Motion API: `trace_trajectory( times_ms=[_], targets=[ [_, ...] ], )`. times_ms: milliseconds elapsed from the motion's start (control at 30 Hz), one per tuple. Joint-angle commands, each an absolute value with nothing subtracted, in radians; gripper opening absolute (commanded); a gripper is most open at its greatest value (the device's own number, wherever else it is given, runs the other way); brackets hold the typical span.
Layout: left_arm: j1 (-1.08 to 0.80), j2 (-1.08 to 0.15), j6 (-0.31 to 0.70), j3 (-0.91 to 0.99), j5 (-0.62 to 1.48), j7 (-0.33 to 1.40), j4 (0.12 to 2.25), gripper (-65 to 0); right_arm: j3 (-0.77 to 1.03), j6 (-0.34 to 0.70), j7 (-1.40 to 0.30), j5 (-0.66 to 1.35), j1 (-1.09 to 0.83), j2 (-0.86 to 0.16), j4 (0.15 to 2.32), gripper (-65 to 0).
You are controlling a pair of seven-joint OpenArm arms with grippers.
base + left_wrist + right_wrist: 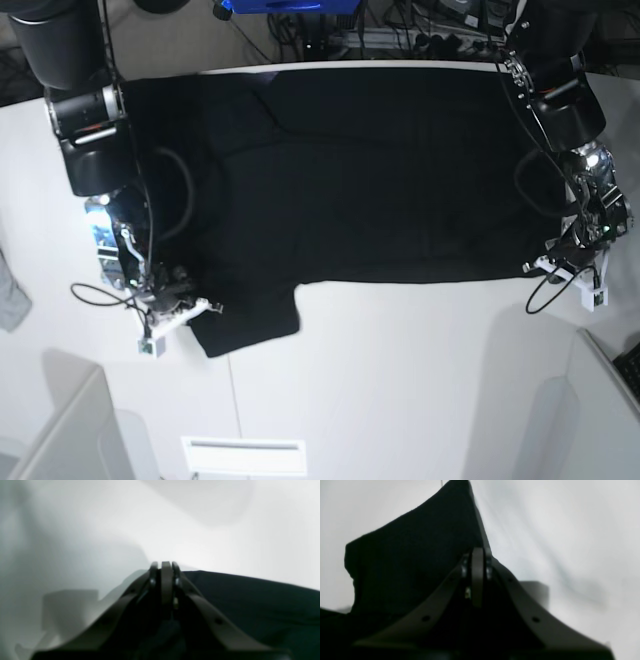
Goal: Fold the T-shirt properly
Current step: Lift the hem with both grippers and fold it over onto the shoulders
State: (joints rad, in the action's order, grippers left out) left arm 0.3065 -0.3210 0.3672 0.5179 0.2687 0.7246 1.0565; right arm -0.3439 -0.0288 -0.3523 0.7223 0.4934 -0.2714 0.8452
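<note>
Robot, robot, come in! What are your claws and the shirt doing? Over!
Left gripper shut at the T-shirt edge. Right gripper shut on the sleeve. T-shirt spread flat on white table, unfolded. Grey cloth off to the side, not in the way.

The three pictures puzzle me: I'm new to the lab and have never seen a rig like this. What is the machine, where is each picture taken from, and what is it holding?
It is a robot with two arms. The base view looks down on a white table where a black T-shirt lies spread out. The other two pictures come from cameras on the wrists, looking along each gripper. The right gripper is on the base view's left, at the shirt's sleeve; its wrist view shows the jaws shut on a raised peak of black cloth. The left gripper is on the base view's right, at the shirt's near corner; its jaws are also shut, at the cloth's edge. A grey cloth scrap lies at the far left edge.
</note>
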Motion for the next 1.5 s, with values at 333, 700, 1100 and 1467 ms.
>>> trace_trajectory(
  times_ms=[333,700,1100,1467],
  targets=[
    [0.24,-0.346,0.371,0.521,0.389,0.834,1.29,-65.0,-0.15,-0.025,-0.427,0.717,0.377,-0.282,1.078,-65.0],
    [0.124,-0.348,0.371,0.536,0.4,0.837,1.449,-65.0,-0.07,-0.025,-0.443,0.719,0.272,-0.28,1.227,-65.0],
    [0.016,-0.348,0.367,0.615,0.553,0.937,1.566,-65.0,0.022,-0.025,-0.51,0.719,0.156,-0.278,1.365,-65.0],
    [-0.088,-0.344,0.371,0.657,0.59,0.972,1.713,-65.0,0.16,-0.025,-0.622,0.725,0.027,-0.272,1.552,-65.0]
  ],
)
